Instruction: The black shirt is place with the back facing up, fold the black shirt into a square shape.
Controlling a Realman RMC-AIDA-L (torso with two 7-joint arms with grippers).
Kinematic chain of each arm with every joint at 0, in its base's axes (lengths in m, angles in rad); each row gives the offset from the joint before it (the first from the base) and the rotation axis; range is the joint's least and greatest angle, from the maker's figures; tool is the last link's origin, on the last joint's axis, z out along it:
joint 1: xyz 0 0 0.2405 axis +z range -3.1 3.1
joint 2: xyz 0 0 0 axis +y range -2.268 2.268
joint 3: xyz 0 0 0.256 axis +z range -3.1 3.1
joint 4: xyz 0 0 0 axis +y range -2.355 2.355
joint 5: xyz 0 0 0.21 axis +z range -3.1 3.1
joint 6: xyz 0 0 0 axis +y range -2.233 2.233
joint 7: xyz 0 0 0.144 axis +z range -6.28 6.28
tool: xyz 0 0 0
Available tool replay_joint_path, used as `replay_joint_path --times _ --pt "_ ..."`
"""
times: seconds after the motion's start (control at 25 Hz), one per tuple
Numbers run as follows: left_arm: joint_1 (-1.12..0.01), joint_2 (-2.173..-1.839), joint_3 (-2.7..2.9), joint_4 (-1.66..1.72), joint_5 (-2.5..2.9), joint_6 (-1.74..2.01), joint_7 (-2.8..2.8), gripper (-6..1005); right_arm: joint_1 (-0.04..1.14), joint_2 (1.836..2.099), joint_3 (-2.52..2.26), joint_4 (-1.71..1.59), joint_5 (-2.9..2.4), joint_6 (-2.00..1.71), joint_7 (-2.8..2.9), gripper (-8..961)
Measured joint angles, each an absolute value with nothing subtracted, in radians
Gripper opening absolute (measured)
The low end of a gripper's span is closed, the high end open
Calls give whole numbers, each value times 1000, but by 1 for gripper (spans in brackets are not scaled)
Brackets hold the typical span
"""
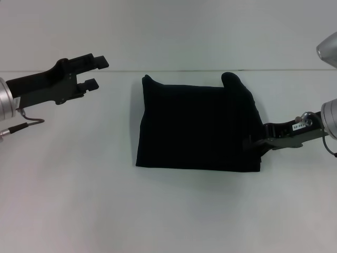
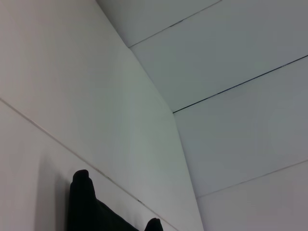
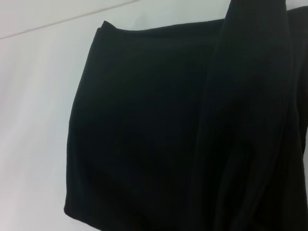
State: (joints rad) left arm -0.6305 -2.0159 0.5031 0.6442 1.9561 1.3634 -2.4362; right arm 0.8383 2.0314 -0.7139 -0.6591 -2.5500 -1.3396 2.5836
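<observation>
The black shirt [image 1: 197, 124] lay in the middle of the white worktop [image 1: 79, 200], already folded into a compact, nearly square block with no sleeve spread out to either side. Its left and near edges looked fairly straight, while the far edge carried two small bumps of cloth at the corners and the right side bulged a little. My left gripper [image 1: 95, 73] hung above the worktop well to the left of the shirt, its two fingers apart with nothing between them, touching no cloth. From my left wrist I saw mostly wall and worktop, with only the far corners of the shirt poking up at the frame's edge. My right gripper [image 1: 259, 141] was at the shirt's right edge, low down near the front corner, and its tip was lost against the dark cloth, so I could not tell whether it had hold of the fabric or only lay against it. My right wrist view was filled with the shirt, a raised fold [image 3: 250, 115] running along one side of the flat top layer. I judged the folding to be almost finished: the main folds seemed made and the shape was close to a square. What appeared to be left was tidying the right edge and flattening the bumps, then drawing my right gripper clear.
</observation>
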Motion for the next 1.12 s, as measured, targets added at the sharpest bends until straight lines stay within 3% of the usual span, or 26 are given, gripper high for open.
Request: replay_joint_path --times 0.32,0.56,1.12 --pt "-631 -2016 503 644 1956 1364 -2436 776 837 2034 -713 -658 -2549 -1339 2589 287" --pt "-632 -2018 503 644 1956 1365 -2436 777 836 2028 -712 -658 -2549 -1338 2593 211" --pt "-632 -2020 503 644 1956 1365 -2436 777 826 2034 -712 -649 -2527 -1308 2574 170"
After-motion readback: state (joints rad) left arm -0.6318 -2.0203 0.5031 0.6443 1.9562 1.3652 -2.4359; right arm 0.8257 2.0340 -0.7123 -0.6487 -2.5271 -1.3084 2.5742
